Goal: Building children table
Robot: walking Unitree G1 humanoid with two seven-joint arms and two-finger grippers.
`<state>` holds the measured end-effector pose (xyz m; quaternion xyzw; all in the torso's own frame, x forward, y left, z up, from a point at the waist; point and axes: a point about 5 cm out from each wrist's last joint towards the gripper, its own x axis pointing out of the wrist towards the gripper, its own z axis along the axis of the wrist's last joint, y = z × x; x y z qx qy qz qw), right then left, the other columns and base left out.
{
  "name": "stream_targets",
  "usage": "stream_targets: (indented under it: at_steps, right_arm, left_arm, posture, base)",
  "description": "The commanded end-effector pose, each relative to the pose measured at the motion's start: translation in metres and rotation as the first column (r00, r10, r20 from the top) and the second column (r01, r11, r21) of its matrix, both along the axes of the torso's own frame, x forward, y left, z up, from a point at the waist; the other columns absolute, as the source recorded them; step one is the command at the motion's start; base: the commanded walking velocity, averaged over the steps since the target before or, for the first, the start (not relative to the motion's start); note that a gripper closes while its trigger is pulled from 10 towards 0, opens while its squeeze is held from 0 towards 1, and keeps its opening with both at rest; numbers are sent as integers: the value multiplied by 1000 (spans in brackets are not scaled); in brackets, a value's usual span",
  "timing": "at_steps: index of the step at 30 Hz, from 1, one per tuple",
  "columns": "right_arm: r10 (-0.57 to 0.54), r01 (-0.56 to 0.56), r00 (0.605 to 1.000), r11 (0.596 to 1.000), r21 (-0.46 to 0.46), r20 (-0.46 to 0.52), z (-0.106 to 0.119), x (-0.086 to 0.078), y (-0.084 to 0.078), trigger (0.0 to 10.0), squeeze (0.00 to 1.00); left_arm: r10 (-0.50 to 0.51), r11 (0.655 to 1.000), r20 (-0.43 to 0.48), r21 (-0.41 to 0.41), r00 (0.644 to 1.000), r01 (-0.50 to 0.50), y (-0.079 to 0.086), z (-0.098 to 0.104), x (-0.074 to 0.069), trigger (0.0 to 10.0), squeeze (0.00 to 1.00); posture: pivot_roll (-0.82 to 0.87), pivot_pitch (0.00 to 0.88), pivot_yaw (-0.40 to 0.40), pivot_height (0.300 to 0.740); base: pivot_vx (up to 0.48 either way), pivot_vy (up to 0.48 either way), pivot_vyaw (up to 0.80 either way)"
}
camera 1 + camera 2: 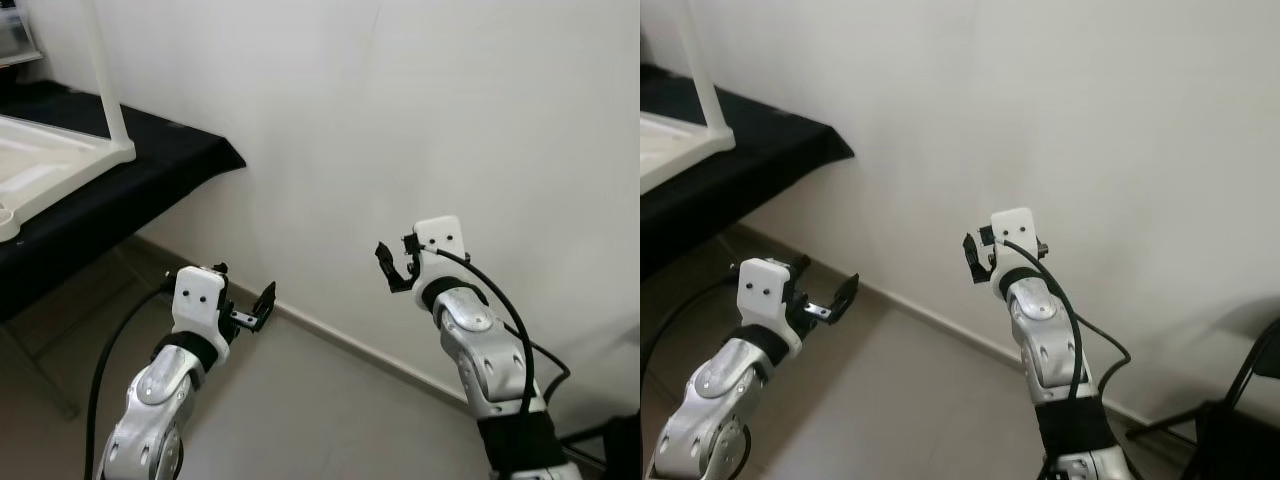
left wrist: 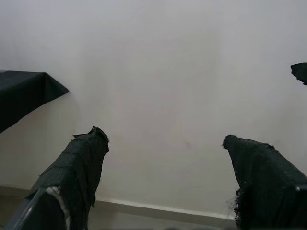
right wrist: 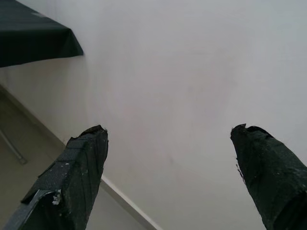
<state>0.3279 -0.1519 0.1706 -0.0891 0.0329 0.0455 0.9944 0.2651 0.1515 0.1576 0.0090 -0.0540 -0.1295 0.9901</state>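
**a:** so where's the robot at with the kids' table build? both arms are up but nothing's in them?

**b:** yeah, both empty. the left end effector [image 1: 252,312] is spread wide with only the plain white wall [image 1: 420,110] ahead between its black cloth-wrapped fingers [image 2: 79,167]. the right end effector [image 1: 392,268] is the same, wide and holding nothing, raised a bit higher than the left.

**a:** then where's the actual table?

**b:** well off to the left of the left end effector and higher up. the white plastic children's table [image 1: 45,170] lies flipped with its underside up on a black cloth-covered tabletop [image 1: 150,165], and one white slim leg [image 1: 108,75] stands straight up from its far right corner. my guess is it's flipped so the legs can push down into the corner sockets, but that's just me reading it.

**a:** any trays or boxes with parts?

**b:** nothing i can make out. the upturned top has a raised rim, kind of tray-like, but i can't see any loose parts in it. there's a black folding stand [image 1: 1240,400] well to the right of the right end effector, on the beige tiled floor [image 1: 300,420].

**a:** so what now?

**b:** probably needs to turn left toward the tabletop. it's facing bare wall, nothing in reach.
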Motion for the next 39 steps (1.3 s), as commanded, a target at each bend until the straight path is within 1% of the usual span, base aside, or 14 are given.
stream_targets:
  at_steps: [1, 24, 39]
  right_arm:
    - [-8, 8, 1000, 1000, -4, 0, -1, 1, -2, 10000, 0]
    - [-9, 9, 1000, 1000, -6, -6, -5, 1, -2, 10000, 0]
    - [-11, 11, 1000, 1000, -7, -8, -6, 0, -3, 10000, 0]
  left_arm:
    - [4, 1000, -7, -20, 1000, -4, 1, 1, 1, 10000, 0]
    - [-21, 999, -10, -29, 1000, 21, 0, 0, 0, 10000, 0]
    - [-34, 999, -11, -30, 999, 33, -2, 0, 1, 10000, 0]
  posture:
    - [74, 0, -121, 740]
    - [71, 0, -115, 740]
    - [70, 0, -114, 740]
  base:
    - [0, 0, 0]
    - [0, 0, 0]
    - [229, 0, 0]
